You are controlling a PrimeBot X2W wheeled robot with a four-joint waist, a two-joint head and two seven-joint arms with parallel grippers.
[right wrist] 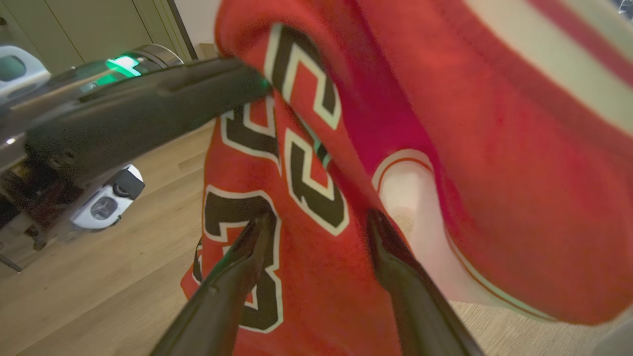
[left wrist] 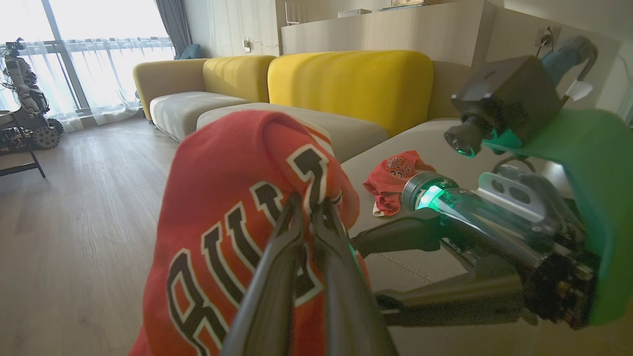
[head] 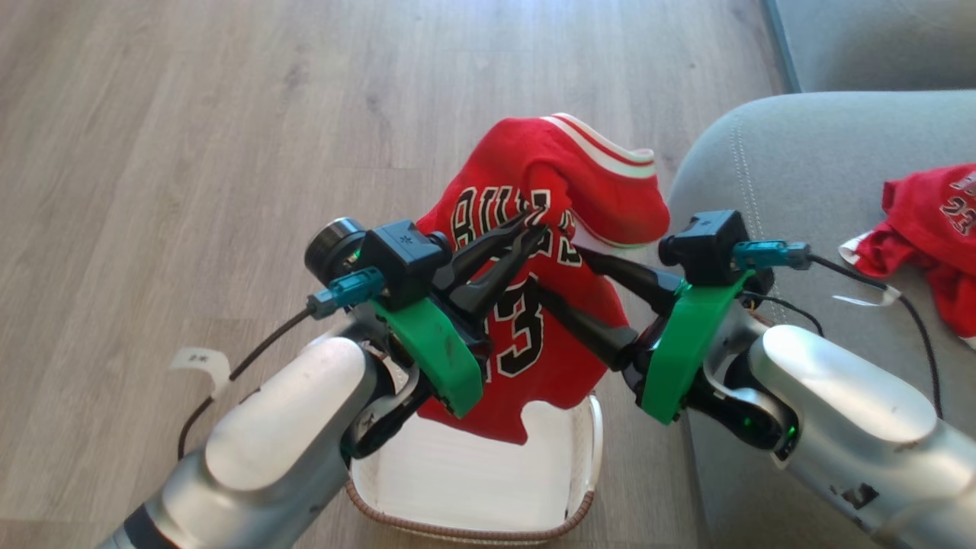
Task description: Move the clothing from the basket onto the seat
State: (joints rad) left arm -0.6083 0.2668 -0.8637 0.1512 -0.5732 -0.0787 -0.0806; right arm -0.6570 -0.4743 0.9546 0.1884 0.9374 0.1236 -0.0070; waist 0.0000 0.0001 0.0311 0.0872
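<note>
My left end effector (head: pixel 536 227) is clenched on a fold of the red jersey (head: pixel 526 160), pinching it at the black lettering across the chest. From my left wrist, the two fingers meet with the cloth bunched between their tips.

The red jersey hangs from that grip at the far side of the basket (head: pixel 595 442). Its striped white trim is flopped over the top on the side away from me. Its lower hem dangles down to the basket's far rim, and I cannot tell whether it touches.

My right end effector (head: pixel 555 273) is released, with its fingers spread wide. It reaches in from the right of the basket, with its tips at the front of the red jersey by the number 23. From my right wrist, both tips sit against the printed cloth with a clear gap between them. I cannot tell whether they press on it.

The basket stands on the wooden floor (head: pixel 191 152), close in front of me. The seat (head: pixel 801 168) is just to the right of the basket, with its rounded, stitched edge facing it. A second jersey (head: pixel 930 244) lies crumpled on the seat, well to the right of the basket.
</note>
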